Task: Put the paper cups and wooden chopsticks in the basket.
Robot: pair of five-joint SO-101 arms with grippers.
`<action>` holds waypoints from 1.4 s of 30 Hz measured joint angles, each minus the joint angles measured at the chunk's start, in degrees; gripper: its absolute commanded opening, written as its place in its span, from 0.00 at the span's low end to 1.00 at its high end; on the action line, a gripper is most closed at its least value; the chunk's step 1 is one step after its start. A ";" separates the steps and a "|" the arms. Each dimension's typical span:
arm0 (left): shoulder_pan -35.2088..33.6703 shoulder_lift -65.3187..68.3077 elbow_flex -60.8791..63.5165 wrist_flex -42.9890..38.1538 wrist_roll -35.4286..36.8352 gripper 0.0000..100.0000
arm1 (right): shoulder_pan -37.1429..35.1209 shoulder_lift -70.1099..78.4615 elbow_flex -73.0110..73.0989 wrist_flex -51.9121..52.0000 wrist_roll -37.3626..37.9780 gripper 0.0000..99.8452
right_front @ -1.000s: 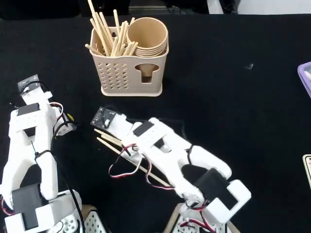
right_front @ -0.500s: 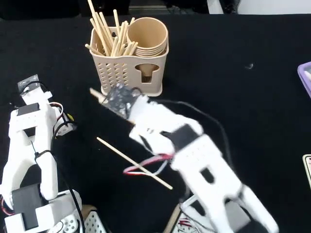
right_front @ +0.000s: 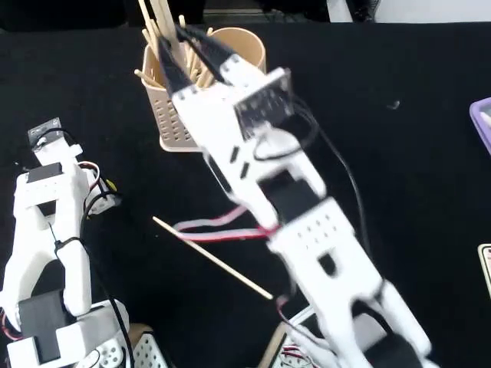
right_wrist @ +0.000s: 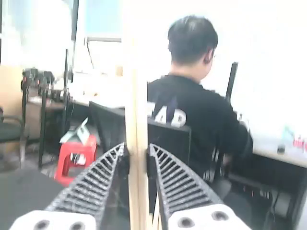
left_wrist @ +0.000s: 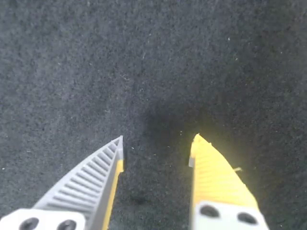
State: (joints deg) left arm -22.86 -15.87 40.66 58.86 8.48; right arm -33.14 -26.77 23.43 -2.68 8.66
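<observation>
My right gripper point(right_front: 173, 55) is raised over the beige basket point(right_front: 170, 121) and is shut on wooden chopsticks point(right_front: 158, 17) that stand upright. In the right wrist view the held chopsticks point(right_wrist: 135, 96) rise between the shut fingers of the right gripper point(right_wrist: 136, 152). The basket holds several chopsticks and stacked paper cups point(right_front: 247, 40). One loose chopstick point(right_front: 211, 257) lies diagonally on the black table in front of the basket. My left arm point(right_front: 47, 192) rests at the table's left, and my left gripper point(left_wrist: 158, 143) hangs open over bare cloth.
A purple container point(right_front: 482, 121) sits at the right edge, with a small pale object point(right_front: 486, 268) below it. The right arm's body spans the table's middle, covering part of the basket. Black cloth point(right_front: 399, 176) lies open to the right.
The right arm rose from the table with chopsticks in its gripper and swung up over the basket. One chopstick stayed on the table. The left arm kept still.
</observation>
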 measured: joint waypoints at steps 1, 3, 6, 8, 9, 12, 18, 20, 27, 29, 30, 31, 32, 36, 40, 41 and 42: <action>0.00 0.00 0.00 0.00 0.00 0.22 | 0.00 2.99 -2.73 -0.44 0.00 0.01; 0.00 0.00 0.00 0.00 0.00 0.22 | 0.00 9.32 -8.79 -0.97 -0.26 0.01; 0.00 0.00 0.00 0.00 0.00 0.22 | 0.00 18.20 -17.41 -1.32 -0.35 0.01; 0.00 0.00 0.00 0.00 0.00 0.22 | 0.00 23.82 -22.15 -1.32 -0.44 0.01; 0.00 0.00 0.00 0.00 0.00 0.22 | 0.00 26.20 -23.74 -1.32 -0.44 0.01; 0.00 0.00 0.00 0.00 0.00 0.22 | 0.00 32.00 -25.67 -1.32 -0.44 0.01; 0.00 0.00 0.00 0.00 0.00 0.22 | 2.55 33.67 -23.74 -1.32 -0.35 0.01; 0.00 0.00 0.00 0.00 0.00 0.22 | 2.99 33.76 -21.54 -1.32 -0.35 0.02; 0.00 0.00 0.00 0.00 0.00 0.22 | 2.81 33.41 -17.76 -1.23 -0.35 0.15; 0.00 0.00 0.00 0.00 0.00 0.22 | 2.81 31.56 -17.76 0.88 -0.44 0.12; 0.00 0.00 0.00 0.00 0.00 0.22 | 2.81 30.15 -17.76 2.64 -0.44 0.11; 0.00 0.00 0.00 0.00 0.00 0.22 | 2.81 28.13 -17.76 4.57 -0.44 0.09; 0.00 0.00 0.00 0.00 0.00 0.22 | 2.81 25.85 -17.76 6.95 -0.44 0.08; 0.00 0.00 0.00 0.00 0.00 0.22 | 2.81 14.15 -13.19 20.48 -0.44 0.05; 0.00 0.00 0.00 0.00 0.00 0.22 | 1.93 2.46 -3.87 36.92 -0.44 0.05; 0.00 0.00 0.00 0.00 0.00 0.22 | 0.97 0.00 -0.79 40.70 -0.44 0.07; 0.00 0.00 0.00 0.00 0.00 0.22 | -0.35 -2.11 2.81 43.78 -0.44 0.10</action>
State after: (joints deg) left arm -22.86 -15.87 40.66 58.86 8.48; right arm -33.49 -28.88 26.24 41.10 8.22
